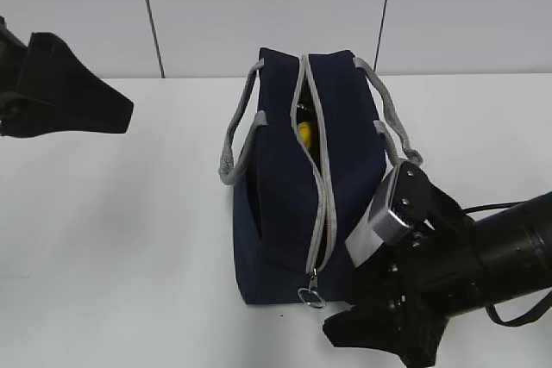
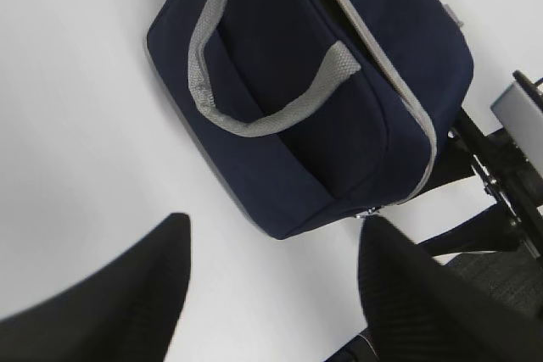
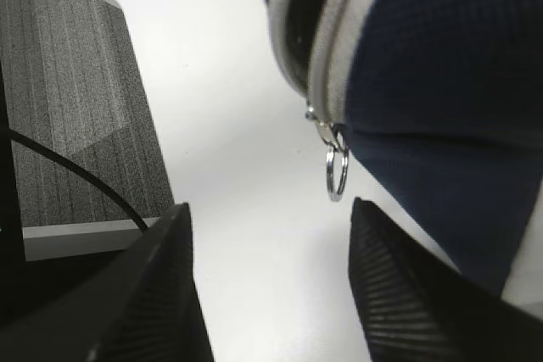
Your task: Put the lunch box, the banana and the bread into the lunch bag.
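Note:
The navy lunch bag (image 1: 293, 196) stands in the middle of the white table, with its grey zipper (image 1: 321, 204) partly open along the top. A strip of the yellow banana (image 1: 304, 134) shows through the gap. The lunch box and the bread are hidden. The ring pull (image 1: 311, 296) hangs at the bag's near end. My right gripper (image 1: 345, 329) is open and empty just in front of that end; in the right wrist view the ring pull (image 3: 337, 171) hangs just beyond the gripper (image 3: 267, 235). My left gripper (image 1: 116, 109) is open and empty, off to the left of the bag (image 2: 322, 82).
Grey webbing handles (image 1: 237, 140) hang down both sides of the bag. The table's near edge and grey carpet floor (image 3: 68, 82) show left of my right gripper, with a black cable (image 3: 85, 180). A white panelled wall (image 1: 259, 6) stands behind the table.

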`<act>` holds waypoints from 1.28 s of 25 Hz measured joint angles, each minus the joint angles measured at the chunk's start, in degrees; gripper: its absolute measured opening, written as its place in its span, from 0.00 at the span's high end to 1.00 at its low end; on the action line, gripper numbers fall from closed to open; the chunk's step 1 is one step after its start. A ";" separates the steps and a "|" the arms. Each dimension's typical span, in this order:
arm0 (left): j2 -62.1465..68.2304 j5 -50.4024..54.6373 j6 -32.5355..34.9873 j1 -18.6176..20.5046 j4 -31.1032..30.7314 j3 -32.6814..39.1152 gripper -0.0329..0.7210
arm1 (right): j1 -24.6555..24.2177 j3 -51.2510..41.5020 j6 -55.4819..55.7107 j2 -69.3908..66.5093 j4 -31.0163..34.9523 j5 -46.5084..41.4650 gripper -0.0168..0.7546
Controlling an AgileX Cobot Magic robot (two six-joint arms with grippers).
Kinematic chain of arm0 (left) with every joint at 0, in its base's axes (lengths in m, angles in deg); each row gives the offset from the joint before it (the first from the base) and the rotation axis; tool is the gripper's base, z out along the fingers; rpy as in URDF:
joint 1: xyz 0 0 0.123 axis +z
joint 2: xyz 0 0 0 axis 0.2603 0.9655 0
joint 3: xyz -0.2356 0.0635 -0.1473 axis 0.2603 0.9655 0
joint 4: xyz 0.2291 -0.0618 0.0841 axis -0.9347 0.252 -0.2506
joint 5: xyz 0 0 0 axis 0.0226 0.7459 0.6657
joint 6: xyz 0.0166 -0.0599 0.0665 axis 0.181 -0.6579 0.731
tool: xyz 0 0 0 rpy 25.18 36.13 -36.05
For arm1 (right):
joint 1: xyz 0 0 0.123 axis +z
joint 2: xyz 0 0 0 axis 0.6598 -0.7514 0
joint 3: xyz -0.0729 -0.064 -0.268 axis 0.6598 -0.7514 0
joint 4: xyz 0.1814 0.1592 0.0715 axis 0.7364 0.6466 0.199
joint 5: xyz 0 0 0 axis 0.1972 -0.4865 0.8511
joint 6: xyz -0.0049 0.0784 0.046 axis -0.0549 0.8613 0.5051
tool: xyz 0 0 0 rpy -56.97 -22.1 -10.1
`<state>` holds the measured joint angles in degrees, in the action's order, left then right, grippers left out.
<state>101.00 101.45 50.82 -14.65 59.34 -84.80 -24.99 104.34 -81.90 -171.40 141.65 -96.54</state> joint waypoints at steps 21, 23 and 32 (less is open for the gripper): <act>0.00 1.00 0.00 0.00 -2.35 0.00 0.38 | 3.40 0.08 -12.24 -7.14 11.64 2.02 0.52; 0.00 1.00 0.00 0.00 -2.40 0.00 0.38 | 3.40 0.08 -13.72 -7.38 14.10 2.89 0.54; 0.00 1.00 0.00 0.00 -2.40 0.00 0.38 | 3.40 0.08 -17.52 -8.13 19.40 3.11 0.67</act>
<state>101.00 102.45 50.82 -14.65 56.94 -84.80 -21.59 104.42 -99.42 -179.53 161.06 -93.42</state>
